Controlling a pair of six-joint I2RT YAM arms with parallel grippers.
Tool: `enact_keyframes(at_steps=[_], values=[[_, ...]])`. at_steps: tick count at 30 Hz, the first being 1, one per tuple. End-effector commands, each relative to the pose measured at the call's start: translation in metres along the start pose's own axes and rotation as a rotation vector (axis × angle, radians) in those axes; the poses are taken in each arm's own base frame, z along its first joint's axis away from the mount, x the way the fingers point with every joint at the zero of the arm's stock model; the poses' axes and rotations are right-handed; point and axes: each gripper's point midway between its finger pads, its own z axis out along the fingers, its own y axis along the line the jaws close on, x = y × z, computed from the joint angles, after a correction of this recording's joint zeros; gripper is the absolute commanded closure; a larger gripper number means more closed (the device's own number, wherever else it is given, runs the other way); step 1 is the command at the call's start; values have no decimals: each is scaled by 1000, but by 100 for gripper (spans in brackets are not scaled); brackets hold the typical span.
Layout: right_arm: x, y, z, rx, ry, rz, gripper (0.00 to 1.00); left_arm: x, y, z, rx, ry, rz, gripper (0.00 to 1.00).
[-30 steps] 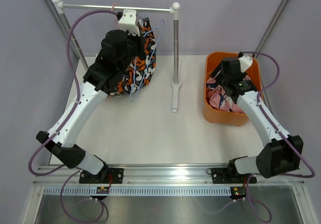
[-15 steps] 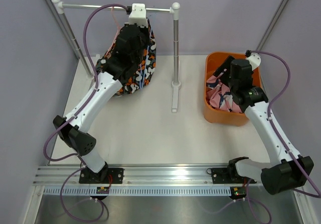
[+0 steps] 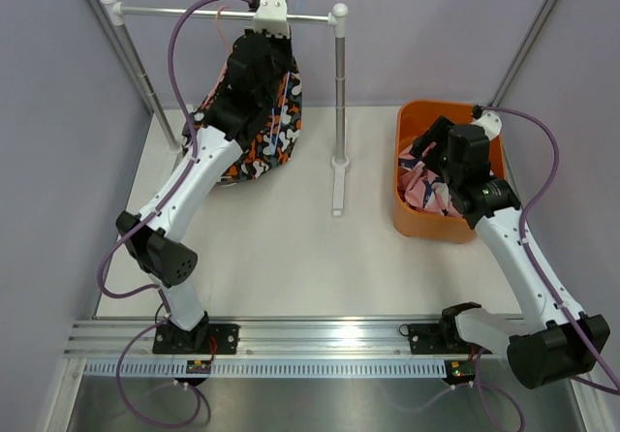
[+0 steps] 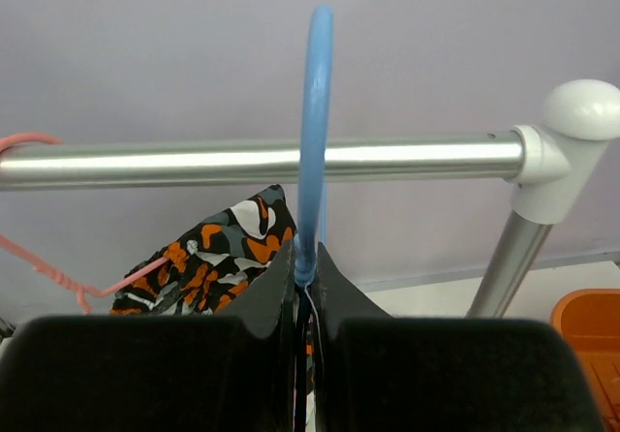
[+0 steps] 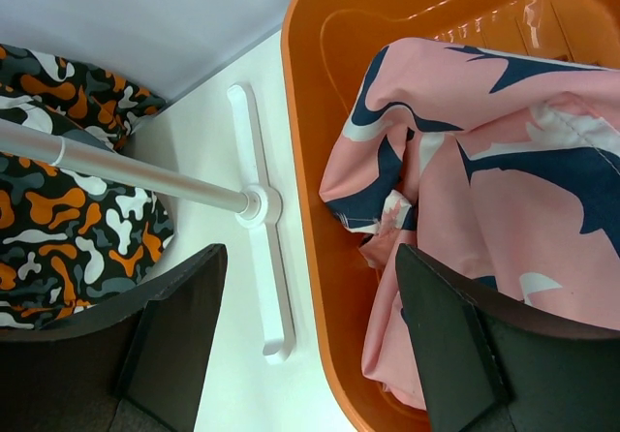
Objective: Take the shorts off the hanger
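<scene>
**Left arm.** The fingers (image 4: 276, 287) of the left gripper (image 4: 304, 269) are pressed together on the neck of the blue hanger (image 4: 316, 112). Its hook rises from between them and crosses the metal rail (image 4: 242, 159). Left of the grip point, a pink hanger (image 4: 44, 258) also hooks onto the rail. The black shorts (image 4: 208, 258), blotched with orange and white, hang just below the rail, directly under the clamped hook. In the top view the cloth bunches beneath the rail against the forearm, with blue hanger wire showing across it. A white end cap (image 4: 581, 110) closes the rail's right end, and the upright post (image 4: 504, 267) descends from it.

**Right arm.** The fingers (image 5: 174, 325) of the right gripper (image 5: 310, 258) are spread wide with nothing between them. The gripper hangs over the orange bin (image 5: 320, 64), which sits on the table (image 3: 291, 248) well to the right of the rail's right end. The pink shorts (image 5: 465, 161), marked with navy and white, lie crumpled inside this bin, apart from both fingers. The white foot (image 5: 257, 204) of the post stands between the bin and the ground below the rail.
</scene>
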Motion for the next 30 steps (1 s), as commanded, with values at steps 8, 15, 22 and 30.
enact_keyframes(at_steps=[8,15,22,30], values=[[-15,9,-17,-73,-57,-5,21,-15,-1,13,68,-59,-44,100],[-15,11,-20,-92,-60,0,21,-17,-2,13,101,-79,-47,100],[-17,11,-23,-97,-66,-1,21,-8,2,26,139,-40,-95,100],[-13,13,-20,-106,-52,0,22,4,1,33,136,-18,-90,100]])
